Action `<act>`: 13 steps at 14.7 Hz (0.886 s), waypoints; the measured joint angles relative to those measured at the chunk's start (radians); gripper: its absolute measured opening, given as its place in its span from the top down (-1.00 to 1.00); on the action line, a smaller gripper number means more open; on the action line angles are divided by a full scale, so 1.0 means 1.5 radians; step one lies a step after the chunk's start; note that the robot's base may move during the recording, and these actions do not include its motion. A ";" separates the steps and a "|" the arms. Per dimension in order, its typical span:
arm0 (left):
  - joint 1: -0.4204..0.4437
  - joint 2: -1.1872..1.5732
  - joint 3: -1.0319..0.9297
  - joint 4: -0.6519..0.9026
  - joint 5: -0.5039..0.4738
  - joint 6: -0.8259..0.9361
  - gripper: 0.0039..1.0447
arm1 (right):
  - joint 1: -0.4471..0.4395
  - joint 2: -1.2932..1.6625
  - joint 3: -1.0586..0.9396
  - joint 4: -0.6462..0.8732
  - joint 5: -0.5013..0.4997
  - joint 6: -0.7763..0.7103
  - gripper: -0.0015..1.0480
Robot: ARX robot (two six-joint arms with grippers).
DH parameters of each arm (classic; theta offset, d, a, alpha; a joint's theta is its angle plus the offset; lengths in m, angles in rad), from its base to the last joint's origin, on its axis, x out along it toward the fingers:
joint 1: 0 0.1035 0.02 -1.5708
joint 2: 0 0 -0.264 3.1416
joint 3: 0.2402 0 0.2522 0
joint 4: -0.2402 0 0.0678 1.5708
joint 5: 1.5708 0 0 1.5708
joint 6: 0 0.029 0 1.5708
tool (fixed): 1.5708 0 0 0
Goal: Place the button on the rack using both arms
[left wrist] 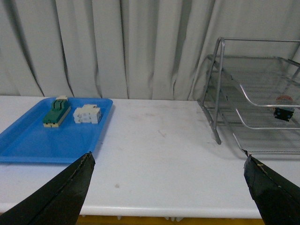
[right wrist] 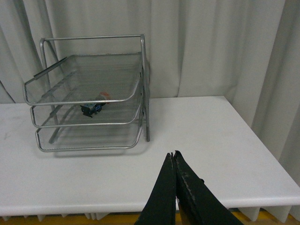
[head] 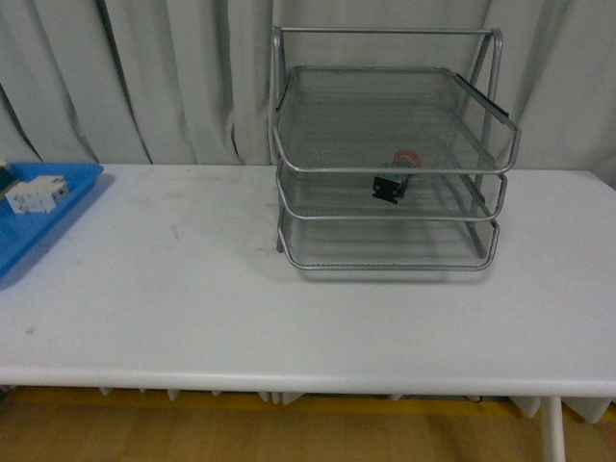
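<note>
The silver three-tier wire rack point(head: 388, 155) stands at the back of the white table, right of centre. The button point(head: 394, 179), red cap and dark body, lies on its side on the middle tier. It also shows in the left wrist view point(left wrist: 283, 110) and in the right wrist view point(right wrist: 93, 106). Neither arm shows in the front view. My left gripper point(left wrist: 168, 161) is open and empty, well above the table's front edge, its fingertips point(left wrist: 86, 159) wide apart. My right gripper point(right wrist: 172, 154) is shut and empty, near the front edge, well right of the rack point(right wrist: 89, 93).
A flat blue tray point(left wrist: 28, 140) lies at the table's left end with a green rectangular switch point(left wrist: 56, 112) and a white block-shaped part point(left wrist: 87, 114) in it. Grey curtains hang behind the table.
</note>
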 joint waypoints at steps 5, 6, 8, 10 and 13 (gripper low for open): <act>0.000 0.000 0.000 0.000 0.000 0.000 -0.88 | 0.000 0.000 0.000 0.000 0.000 -0.001 -0.10; 0.000 0.000 0.000 0.000 0.000 0.000 -0.88 | 0.000 0.000 0.000 0.000 0.000 -0.001 -0.31; 0.000 0.000 0.000 0.000 0.000 0.000 -0.88 | 0.000 0.000 0.000 0.000 0.000 -0.001 -0.83; 0.000 0.000 0.000 0.000 0.000 0.000 -0.88 | 0.000 0.000 0.000 0.000 0.000 -0.002 -0.86; 0.000 0.000 0.000 0.000 0.000 0.000 -0.88 | 0.000 0.000 0.000 0.000 0.000 -0.002 -0.87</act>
